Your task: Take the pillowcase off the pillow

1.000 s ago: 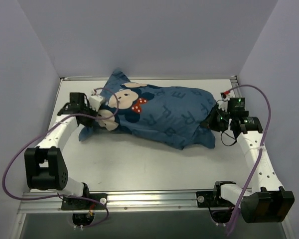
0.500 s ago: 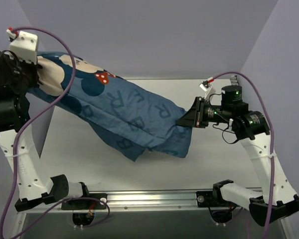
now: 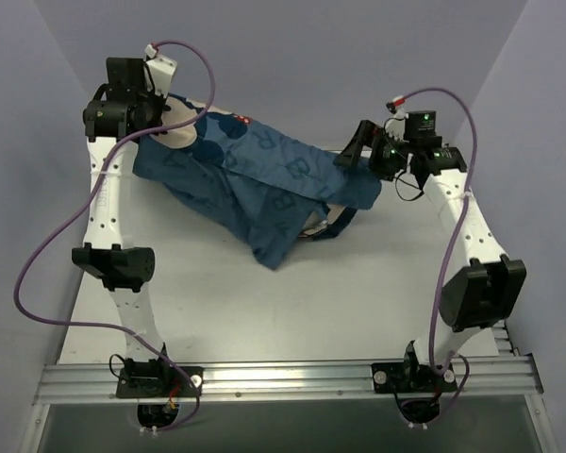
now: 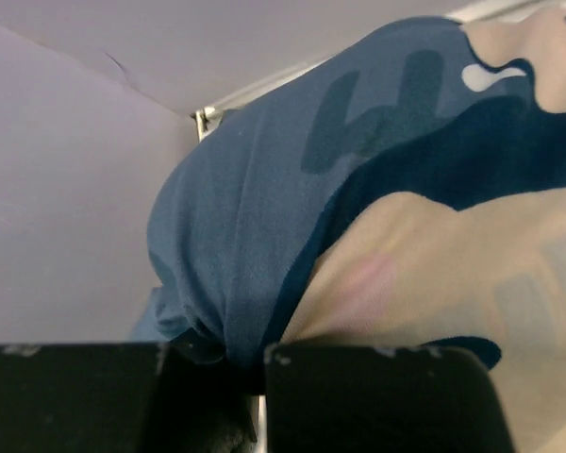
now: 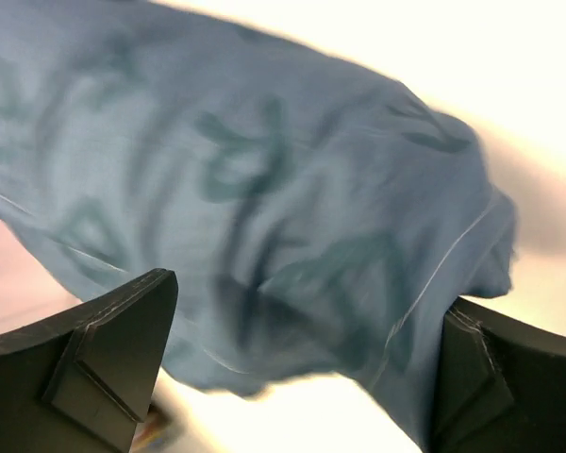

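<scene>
One table [image 3: 217, 311] bears the sagging pillowcase [image 3: 264, 179], whose upper end hangs from the left gripper [image 4: 212, 354], clenched on bunched fabric. Hidden inside, the pillow cannot be made out. Released, the right gripper [image 5: 307, 302] gapes; the cloth beyond it is blurred.

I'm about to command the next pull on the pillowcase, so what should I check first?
1. Left fingers shut on pillowcase: ok.
2. Right fingers gripping fabric: not ok, open, nothing held.
3. Left end of pillowcase raised off the table: ok.
4. Pillow out of the case: cannot tell, fabric hides it.
5. Right wrist view sharp: not ok, blurred.
</scene>
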`<state>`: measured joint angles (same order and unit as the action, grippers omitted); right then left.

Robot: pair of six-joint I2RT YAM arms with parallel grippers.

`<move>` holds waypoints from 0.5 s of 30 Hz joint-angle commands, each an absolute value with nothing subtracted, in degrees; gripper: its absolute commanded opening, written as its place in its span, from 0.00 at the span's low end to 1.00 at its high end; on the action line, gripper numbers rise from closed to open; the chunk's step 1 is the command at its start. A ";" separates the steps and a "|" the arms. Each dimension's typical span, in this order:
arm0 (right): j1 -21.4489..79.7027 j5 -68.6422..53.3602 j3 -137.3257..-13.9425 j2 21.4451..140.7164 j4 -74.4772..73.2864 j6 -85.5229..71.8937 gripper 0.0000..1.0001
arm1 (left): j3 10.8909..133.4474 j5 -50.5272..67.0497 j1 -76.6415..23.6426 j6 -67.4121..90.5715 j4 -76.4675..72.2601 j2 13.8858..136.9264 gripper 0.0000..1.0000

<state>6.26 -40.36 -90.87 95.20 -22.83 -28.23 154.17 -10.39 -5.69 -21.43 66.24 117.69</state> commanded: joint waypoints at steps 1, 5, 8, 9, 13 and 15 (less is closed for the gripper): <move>12.90 -21.39 -99.59 83.25 -22.11 -8.10 1.00 | 151.38 -7.73 -9.13 -18.63 61.80 105.66 0.02; 28.36 -11.36 -102.01 80.24 -14.41 2.85 1.00 | 150.99 -8.87 -13.53 -18.28 60.56 102.66 0.02; 37.42 -3.62 -106.42 83.75 -15.55 10.42 1.00 | 151.52 -11.59 -16.43 -18.63 60.03 101.87 0.02; 38.83 -2.30 -108.44 84.46 -15.73 11.76 1.00 | 151.52 -11.95 -16.78 -18.63 60.03 101.52 0.02; 44.71 1.74 -113.72 88.49 -20.03 15.03 1.00 | 150.21 -12.48 -17.58 -18.20 59.68 100.11 0.02; 48.23 6.74 -112.51 89.29 -19.69 16.17 1.00 | 149.77 -12.31 -18.01 -17.75 59.68 99.58 0.02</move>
